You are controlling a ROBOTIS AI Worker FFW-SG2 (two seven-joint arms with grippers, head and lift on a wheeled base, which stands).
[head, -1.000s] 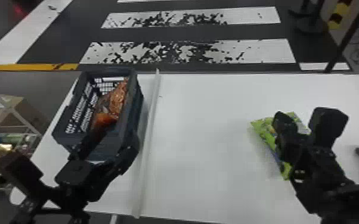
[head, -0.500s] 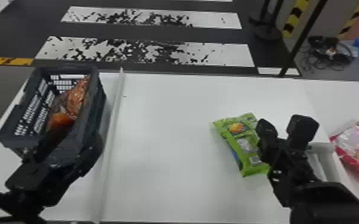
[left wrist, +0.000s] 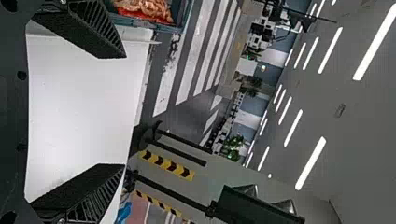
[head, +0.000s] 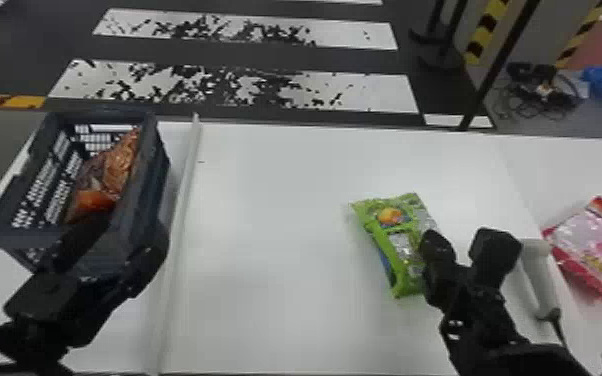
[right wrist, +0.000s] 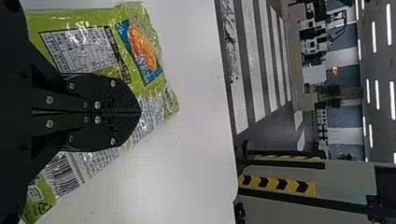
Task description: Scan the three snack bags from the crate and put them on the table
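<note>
Nine o'clock: the crate (head: 147, 195), dark latticed plastic, sits further left than in the first head frame, my view having swung right. It holds a glossy, crinkled orange-brown snack bag (head: 120, 167). By its nearest wall, my left gripper (head: 127, 232) has ribbed jaws released, wide apart. Four o'clock: my right gripper (head: 435, 242) has jaws clenched on the green snack bag (head: 387, 225), shiny film, over the smooth white worktop (head: 275, 200); long axis eleven to five, orange-picture end at eleven. Beyond: a pink-and-red snack bag (head: 597, 245), oblong, since come into view.
</note>
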